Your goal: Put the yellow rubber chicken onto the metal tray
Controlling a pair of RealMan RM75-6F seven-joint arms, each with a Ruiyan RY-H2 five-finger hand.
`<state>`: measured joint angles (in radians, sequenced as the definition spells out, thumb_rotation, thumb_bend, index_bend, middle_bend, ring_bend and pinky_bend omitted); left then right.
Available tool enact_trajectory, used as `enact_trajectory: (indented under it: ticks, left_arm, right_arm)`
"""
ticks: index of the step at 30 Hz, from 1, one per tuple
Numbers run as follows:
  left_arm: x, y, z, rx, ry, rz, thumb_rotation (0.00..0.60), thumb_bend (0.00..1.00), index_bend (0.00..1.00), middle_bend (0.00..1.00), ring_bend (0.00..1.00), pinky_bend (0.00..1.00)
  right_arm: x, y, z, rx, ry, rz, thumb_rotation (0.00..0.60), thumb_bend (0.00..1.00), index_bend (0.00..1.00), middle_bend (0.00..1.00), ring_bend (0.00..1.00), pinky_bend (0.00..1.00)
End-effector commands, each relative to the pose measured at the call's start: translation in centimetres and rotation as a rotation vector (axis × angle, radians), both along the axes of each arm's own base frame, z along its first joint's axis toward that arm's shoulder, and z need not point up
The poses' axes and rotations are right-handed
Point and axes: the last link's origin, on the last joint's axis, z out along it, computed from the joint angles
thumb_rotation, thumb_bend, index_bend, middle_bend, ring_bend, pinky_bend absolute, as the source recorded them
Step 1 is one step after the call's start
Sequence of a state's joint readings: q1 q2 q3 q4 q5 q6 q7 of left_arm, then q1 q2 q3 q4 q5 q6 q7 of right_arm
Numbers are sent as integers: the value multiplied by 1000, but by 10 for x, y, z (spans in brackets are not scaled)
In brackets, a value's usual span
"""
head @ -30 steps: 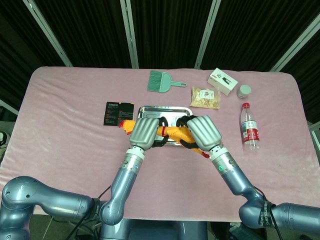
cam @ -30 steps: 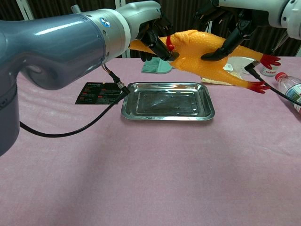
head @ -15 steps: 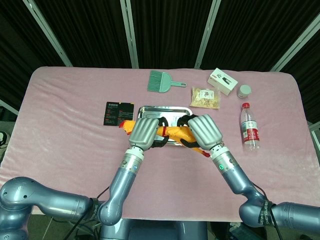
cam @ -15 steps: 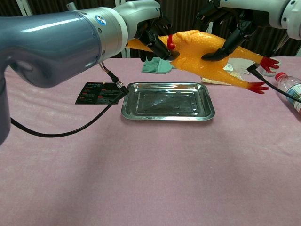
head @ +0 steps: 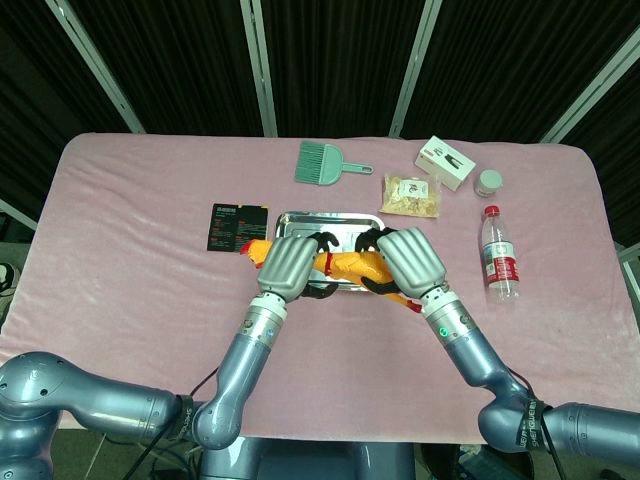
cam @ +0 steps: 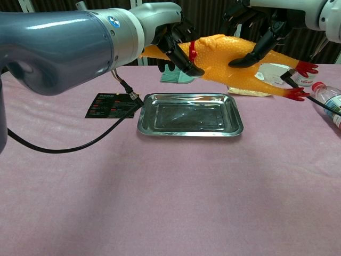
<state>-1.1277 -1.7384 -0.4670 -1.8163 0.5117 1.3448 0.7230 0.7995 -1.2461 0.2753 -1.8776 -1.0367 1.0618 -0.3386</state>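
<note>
The yellow rubber chicken point(cam: 229, 58) hangs in the air above the metal tray point(cam: 190, 120), carried by the right hand alone. The chest view shows this plainly: the chicken lies roughly level, clear of the tray, its beak end pointing left and its red feet trailing off past the tray's right end. The left hand point(cam: 173, 37) has opened at the chicken's neck, dark fingers point(cam: 184, 56) still beside the red wattle; the right hand point(cam: 261, 26) holds the body from above, fingers curled over the back.

The head view hides most of that. From above, the backs of the left hand point(head: 288, 265) and right hand point(head: 410, 260) cover the chicken point(head: 345, 266), so only a yellow strip between them, the head at the left and a red foot at the right show, and its height over the tray point(head: 300, 217) cannot be told there.

The head view alone gives the whole pink counter point(head: 130, 250). A black card point(head: 237, 227) lies just left of the tray. Behind the tray sits a green dustpan brush point(head: 322, 163); behind and to the tray's right lie a snack packet point(head: 410, 195), a white box point(head: 445, 162) and a small jar point(head: 489, 182). A water bottle point(head: 499, 254) lies well right of the tray. In the chest view the brush is half hidden behind the left hand, and only the bottle's capped end shows at the right edge.
</note>
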Motion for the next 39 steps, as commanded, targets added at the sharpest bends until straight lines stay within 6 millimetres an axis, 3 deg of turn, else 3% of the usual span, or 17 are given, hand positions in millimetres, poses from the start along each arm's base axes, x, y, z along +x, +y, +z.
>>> enact_trajectory:
  ticks: [1,9,14,16,21,26,31,36,39]
  left_arm:
    - [3,1,-2,19,-16,3,600,304,412,446,548,493]
    - [6,1,-4,57,-47,3,600,461,692,661,648,520]
    - [6,1,-3,73,-66,8,600,508,767,712,681,527]
    - [6,1,-3,75,-66,6,600,451,724,681,667,527]
    - [3,-2,-1,33,-60,-4,600,190,418,505,562,520]
    - [1,-4,5,10,-54,-18,600,119,259,355,427,493]
    - [-3,-6,11,5,-44,-36,600,104,166,261,262,380]
    - [-9,-8,21,39,-39,-59,600,104,156,202,158,307]
    - [-27,-12,41,101,-23,-68,600,104,154,181,134,283]
  right_arm:
    - [2,2,2,5,-21,1,600,564,812,697,745,831]
    - [2,5,3,13,-24,2,600,570,812,698,747,833]
    - [2,5,3,17,-27,-1,600,571,812,698,747,833]
    - [1,4,3,18,-28,-3,600,571,812,698,747,833]
    - [0,2,3,15,-29,-10,600,571,813,698,747,832]
    - [-5,0,4,7,-19,-24,600,571,812,698,747,833]
    - [-12,-3,4,-1,-12,-42,600,572,812,698,747,833]
    - [-19,-6,4,-5,-8,-59,600,572,812,698,747,833]
    - [-32,-9,4,-6,-6,-96,600,572,812,698,747,833]
